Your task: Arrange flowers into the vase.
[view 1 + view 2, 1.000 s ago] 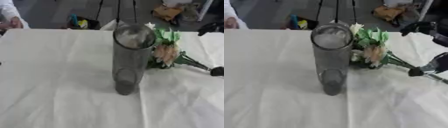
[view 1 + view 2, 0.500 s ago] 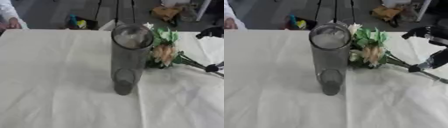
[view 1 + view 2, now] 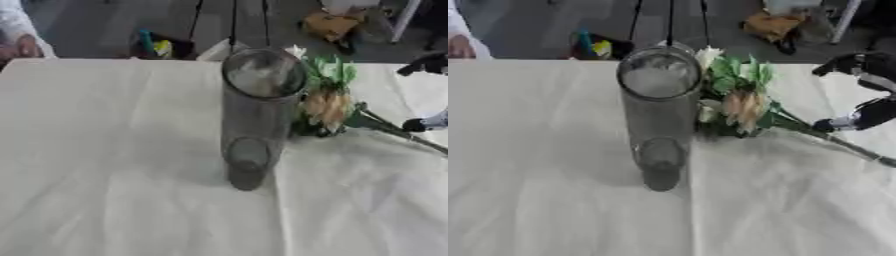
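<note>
A tall clear glass vase (image 3: pixel 658 115) stands upright in the middle of the white-clothed table (image 3: pixel 535 160), with nothing in it. Just to its right a bunch of flowers (image 3: pixel 741 102) lies flat, cream and peach blooms with green leaves touching the vase's side. Their green stems (image 3: pixel 846 145) run out toward the right edge. My right hand (image 3: pixel 872 112) hovers at the right edge over the stems, open: one fingertip is low beside the stems and another part is raised well above them. My left hand shows in neither view.
The cloth is creased to the right of the vase. Beyond the table's far edge lie dark floor, black stand legs (image 3: pixel 671 20), a brown bag (image 3: pixel 767 22) and some coloured items (image 3: pixel 592 47).
My right hand's lower fingertip has drifted a little up and left, closer to the stems. Vase and flowers have not moved.
</note>
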Action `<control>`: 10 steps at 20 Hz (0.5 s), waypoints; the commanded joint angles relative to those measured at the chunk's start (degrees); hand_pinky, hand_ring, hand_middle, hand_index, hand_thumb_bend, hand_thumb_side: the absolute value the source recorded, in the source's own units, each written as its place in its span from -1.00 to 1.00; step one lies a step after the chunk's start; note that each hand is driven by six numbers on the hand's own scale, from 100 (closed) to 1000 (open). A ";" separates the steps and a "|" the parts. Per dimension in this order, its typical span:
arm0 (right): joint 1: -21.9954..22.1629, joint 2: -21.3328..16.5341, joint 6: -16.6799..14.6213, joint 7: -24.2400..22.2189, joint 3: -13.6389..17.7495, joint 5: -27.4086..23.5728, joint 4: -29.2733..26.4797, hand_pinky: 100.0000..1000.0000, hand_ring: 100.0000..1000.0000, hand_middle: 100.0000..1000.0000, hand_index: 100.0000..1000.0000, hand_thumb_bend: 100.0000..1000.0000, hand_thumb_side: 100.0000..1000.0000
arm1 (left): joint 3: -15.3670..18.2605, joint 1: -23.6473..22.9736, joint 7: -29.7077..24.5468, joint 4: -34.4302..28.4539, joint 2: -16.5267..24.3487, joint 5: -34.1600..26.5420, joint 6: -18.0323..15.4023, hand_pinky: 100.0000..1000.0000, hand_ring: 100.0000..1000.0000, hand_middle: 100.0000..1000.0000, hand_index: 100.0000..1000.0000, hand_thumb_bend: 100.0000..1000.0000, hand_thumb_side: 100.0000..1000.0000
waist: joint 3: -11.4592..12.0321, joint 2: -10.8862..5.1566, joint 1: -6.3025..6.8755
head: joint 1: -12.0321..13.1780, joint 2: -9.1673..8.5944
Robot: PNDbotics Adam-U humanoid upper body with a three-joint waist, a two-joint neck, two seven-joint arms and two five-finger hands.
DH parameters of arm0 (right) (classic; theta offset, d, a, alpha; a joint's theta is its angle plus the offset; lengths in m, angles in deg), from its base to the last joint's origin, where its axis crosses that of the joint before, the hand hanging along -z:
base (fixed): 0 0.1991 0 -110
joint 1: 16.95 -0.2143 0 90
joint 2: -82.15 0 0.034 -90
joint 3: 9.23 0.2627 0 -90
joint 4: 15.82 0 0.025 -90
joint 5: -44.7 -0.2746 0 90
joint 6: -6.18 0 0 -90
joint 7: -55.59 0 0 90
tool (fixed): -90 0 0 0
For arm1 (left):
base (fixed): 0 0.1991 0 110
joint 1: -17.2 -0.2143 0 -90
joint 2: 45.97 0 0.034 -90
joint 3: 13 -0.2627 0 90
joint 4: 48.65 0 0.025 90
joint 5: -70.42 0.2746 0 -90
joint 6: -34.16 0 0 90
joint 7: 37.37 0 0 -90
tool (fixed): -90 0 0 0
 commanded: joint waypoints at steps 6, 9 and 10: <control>-2.80 1.26 2.19 3.41 -1.79 3.50 2.06 0.55 0.76 0.32 0.72 0.28 0.47 | -0.76 0.84 -0.52 -1.04 0.83 -0.20 -0.01 0.04 0.38 0.46 0.85 -1.00 1.00 | 0.45 -1.31 -0.83 | -0.65 -1.19; -3.27 2.30 1.73 5.00 -2.33 3.41 2.42 0.54 0.73 0.24 0.68 0.25 0.45 | -0.74 0.84 -0.55 -1.04 0.71 -0.16 0.02 0.04 0.38 0.46 0.85 -1.00 1.00 | 0.73 -1.14 -0.83 | -0.80 -1.33; -3.40 2.50 1.69 5.51 -2.45 3.49 2.59 0.54 0.73 0.24 0.68 0.25 0.45 | -0.75 0.86 -0.56 -1.04 0.69 -0.14 0.03 0.04 0.38 0.46 0.85 -1.00 1.00 | 0.76 -1.11 -0.84 | -0.82 -1.35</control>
